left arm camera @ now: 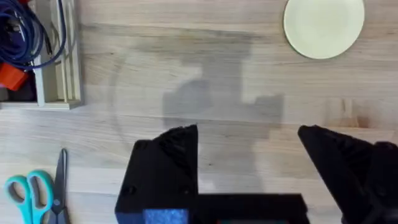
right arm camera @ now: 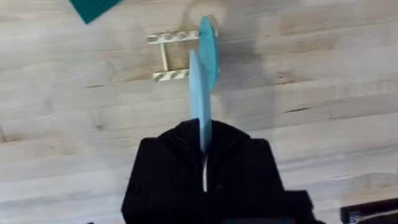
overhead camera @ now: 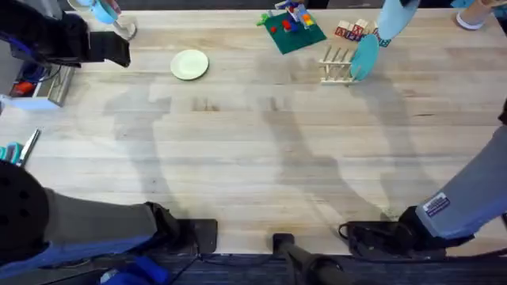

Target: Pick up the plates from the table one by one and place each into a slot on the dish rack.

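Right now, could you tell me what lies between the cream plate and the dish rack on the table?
Overhead, mostly bare wood; only the green baseplate with toy blocks sits slightly behind the line from cream plate to dish rack.

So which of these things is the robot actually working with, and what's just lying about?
Job: cream-white plate, teal plate in the dish rack, light blue plate held in the right gripper.
Lying about: scissors, green baseplate, cable tray.

My left pincer point(left arm camera: 249, 168) has chunky matte-black fingers on a black block carrying a blue label. My right pincer point(right arm camera: 204, 134) is the same angular black. The right arm wears a grey sleeve with a small white-and-blue patch; black mounts and cables crowd both bases at the near edge.
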Controlling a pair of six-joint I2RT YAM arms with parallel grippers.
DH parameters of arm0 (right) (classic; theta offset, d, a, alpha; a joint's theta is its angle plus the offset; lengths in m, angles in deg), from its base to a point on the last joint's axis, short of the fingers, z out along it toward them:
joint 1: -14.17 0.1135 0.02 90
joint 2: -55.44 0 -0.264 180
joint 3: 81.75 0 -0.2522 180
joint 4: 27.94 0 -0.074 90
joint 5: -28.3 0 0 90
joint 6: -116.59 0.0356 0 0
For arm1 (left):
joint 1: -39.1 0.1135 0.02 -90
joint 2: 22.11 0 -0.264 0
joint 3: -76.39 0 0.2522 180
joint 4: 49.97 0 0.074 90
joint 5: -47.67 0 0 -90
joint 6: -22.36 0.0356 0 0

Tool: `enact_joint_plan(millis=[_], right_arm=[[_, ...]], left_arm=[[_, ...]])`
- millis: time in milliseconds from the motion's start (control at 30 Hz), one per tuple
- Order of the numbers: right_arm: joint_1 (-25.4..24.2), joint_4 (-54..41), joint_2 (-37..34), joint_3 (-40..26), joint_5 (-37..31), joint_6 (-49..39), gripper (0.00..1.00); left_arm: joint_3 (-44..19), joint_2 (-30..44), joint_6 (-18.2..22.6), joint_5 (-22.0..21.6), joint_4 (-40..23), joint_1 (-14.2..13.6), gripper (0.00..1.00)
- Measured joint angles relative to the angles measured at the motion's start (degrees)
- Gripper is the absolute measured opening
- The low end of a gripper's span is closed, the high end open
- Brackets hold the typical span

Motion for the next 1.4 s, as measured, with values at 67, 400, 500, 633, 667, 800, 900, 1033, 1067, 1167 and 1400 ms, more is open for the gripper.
enact_joint_plan(millis=[67, 400, 500, 633, 667, 800, 900, 1033, 1067, 1167, 1400], right_arm=[[0.0, 0.0, 0.0, 0.0, -0.7, 0.0, 0.032], [0.0, 0.0, -0.2, 0.3, -1.8, 0.0, 0.032], [0.0, 0.0, -0.9, 0.3, -1.8, 0.0, 0.032], [0.0, 0.0, -2.8, 0.3, -1.8, 0.0, 0.032], [0.0, 0.0, -3.2, 0.4, -1.8, 0.0, 0.032], [0.0, 0.0, -5.1, 0.5, -1.8, 0.0, 0.032], [0.1, 0.0, -6.4, 0.5, -1.8, 0.0, 0.032], [0.2, 0.0, -8.1, 0.5, -1.8, 0.0, 0.032], [0.2, 0.0, -8.5, 0.5, -1.8, 0.0, 0.032], [0.2, 0.0, -9.6, 0.5, -1.8, 0.0, 0.032], [0.5, 0.0, -13.0, 0.5, -1.8, 0.0, 0.032]], left_arm=[[0.0, 0.0, 0.0, 0.0, 0.0, 0.0, 0.982], [0.0, 0.0, 0.0, 0.0, 0.0, 0.0, 0.982], [0.0, 0.0, 0.0, 0.0, 0.0, 0.0, 0.982], [0.0, 0.0, 0.0, 0.0, 0.0, 0.0, 0.982], [0.0, 0.0, 0.0, 0.0, 0.0, 0.0, 0.982], [0.0, 0.0, 0.0, 0.0, 0.0, 0.0, 0.983], [0.0, 0.0, 0.0, 0.0, 0.0, 0.0, 0.983], [0.0, 0.0, 0.0, 0.0, 0.0, 0.0, 0.983], [0.0, 0.0, 0.0, 0.0, 0.0, 0.0, 0.983], [0.0, 0.0, 0.0, 0.0, 0.0, 0.0, 0.983], [0.0, 0.0, 0.0, 0.0, 0.0, 0.0, 0.982]])
